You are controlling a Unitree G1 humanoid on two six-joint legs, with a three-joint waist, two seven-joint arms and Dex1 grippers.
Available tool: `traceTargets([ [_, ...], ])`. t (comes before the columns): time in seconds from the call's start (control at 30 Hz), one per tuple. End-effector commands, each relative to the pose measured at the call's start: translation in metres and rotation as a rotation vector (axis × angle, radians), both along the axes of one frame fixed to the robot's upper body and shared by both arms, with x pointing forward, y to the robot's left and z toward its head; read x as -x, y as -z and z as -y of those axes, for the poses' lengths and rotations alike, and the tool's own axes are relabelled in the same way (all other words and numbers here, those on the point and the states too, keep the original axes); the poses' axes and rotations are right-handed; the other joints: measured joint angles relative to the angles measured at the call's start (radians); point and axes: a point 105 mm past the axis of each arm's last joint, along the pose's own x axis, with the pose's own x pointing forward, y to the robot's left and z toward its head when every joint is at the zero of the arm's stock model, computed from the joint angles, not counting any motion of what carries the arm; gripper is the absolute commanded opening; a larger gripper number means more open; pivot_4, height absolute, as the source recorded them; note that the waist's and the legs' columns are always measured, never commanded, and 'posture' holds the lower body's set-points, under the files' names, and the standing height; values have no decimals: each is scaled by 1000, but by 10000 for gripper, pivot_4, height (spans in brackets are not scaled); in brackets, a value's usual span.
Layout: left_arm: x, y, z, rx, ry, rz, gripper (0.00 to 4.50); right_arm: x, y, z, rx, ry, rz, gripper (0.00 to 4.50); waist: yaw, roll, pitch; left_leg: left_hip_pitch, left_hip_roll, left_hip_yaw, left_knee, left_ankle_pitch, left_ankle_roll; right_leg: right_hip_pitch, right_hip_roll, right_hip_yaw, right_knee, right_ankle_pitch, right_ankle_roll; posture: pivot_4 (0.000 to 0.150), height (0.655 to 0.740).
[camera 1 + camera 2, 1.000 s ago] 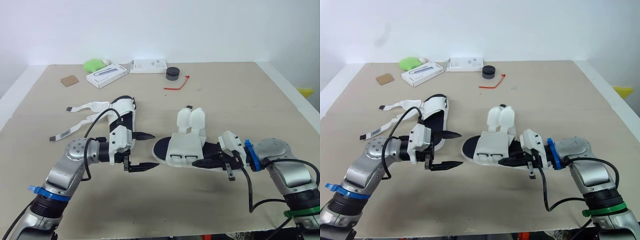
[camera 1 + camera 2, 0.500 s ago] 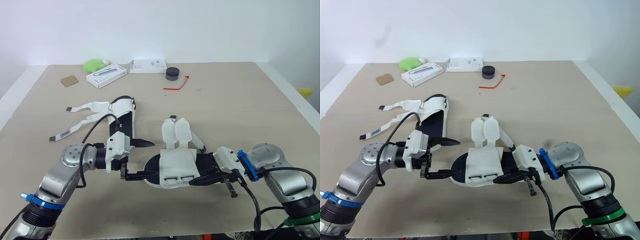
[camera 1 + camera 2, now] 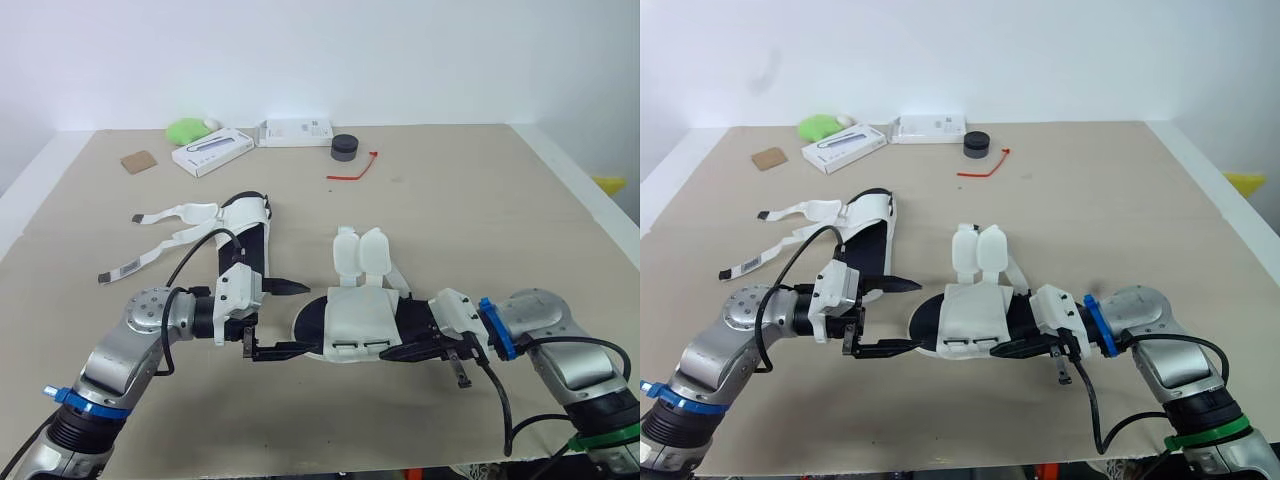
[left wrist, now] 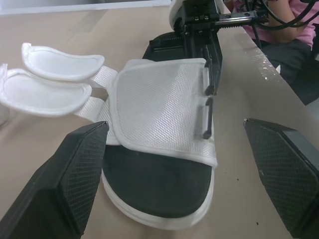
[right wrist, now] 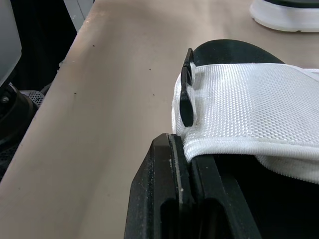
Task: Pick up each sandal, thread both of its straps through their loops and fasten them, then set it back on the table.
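The near sandal, black sole with a white mesh upper, lies at the table's front middle. Its two white straps stick out unfastened toward the back. My right gripper is shut on the sandal's near rim, next to the black loops. My left gripper stands open, its fingers spread either side of the sandal's toe, which lies just ahead of the gap. The lower fingertip looks close to the toe rim. A second sandal rests further back on the left with its straps loose.
Along the back of the table are a green object, two white boxes, a black round item, a red tie and a brown card. The table's front edge is close below both arms.
My right gripper has pulled the near sandal left and toward the front, then eased it slightly right. My left gripper has moved nearer and now brackets the toe.
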Motion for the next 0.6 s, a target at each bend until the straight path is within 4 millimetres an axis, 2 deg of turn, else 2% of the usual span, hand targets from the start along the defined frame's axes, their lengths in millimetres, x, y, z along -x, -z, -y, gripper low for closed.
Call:
traceTargets([
  [0.03, 0, -5, 1, 3, 18, 34, 45000, -5, -11, 0, -2, -45, 66, 667, 0, 0, 0, 0, 0, 0, 0, 0, 0, 0, 0, 0, 0, 0, 0, 1500, 7400],
  [0.23, -1, -5, 1, 0, 16, 27, 45000, -11, -6, 5, 17, -38, 42, 667, 1, 0, 0, 0, 0, 0, 0, 0, 0, 0, 0, 0, 0, 1, -1, 1500, 7400],
  [0.27, -1, -5, 1, 0, 15, 24, 45000, -12, -6, 6, 20, -37, 38, 7478, 1, 0, 0, 0, 0, 0, 0, 0, 0, 0, -1, 0, 0, 1, -3, 1500, 7400],
  [0.3, -1, -5, 1, 0, 14, 23, 45000, -12, -5, 7, 23, -36, 36, 9294, 0, 0, 0, 0, 0, 0, 0, 0, 0, 0, -1, 0, 0, 3, -5, 1500, 7400],
  [0.33, -1, -5, 1, -1, 14, 21, 45000, -13, -5, 8, 26, -34, 39, 13542, 0, 0, 0, 0, 0, 0, 0, 0, 0, 0, -1, 0, 0, 3, -5, 1500, 7400],
  [0.53, -1, -6, 2, -2, 14, 18, 45000, -13, -13, 14, 20, -18, 71, 42001, 0, 0, 0, 0, 0, 0, 0, 0, 0, 0, -1, 0, 0, 3, -5, 1500, 7400],
  [0.57, -1, -6, 2, -1, 14, 18, 45000, -13, -15, 16, 18, -6, 70, 44127, 0, 0, 0, 0, 0, 0, 0, 0, 0, 0, -1, 0, 0, 3, -5, 1500, 7400],
  [0.6, -2, -6, 2, 0, 14, 18, 45000, -12, -16, 18, 20, 3, 65, 44127, 1, 0, 0, 0, 0, 0, 0, 0, 0, 0, -1, 0, 1, 3, -5, 1500, 7400],
])
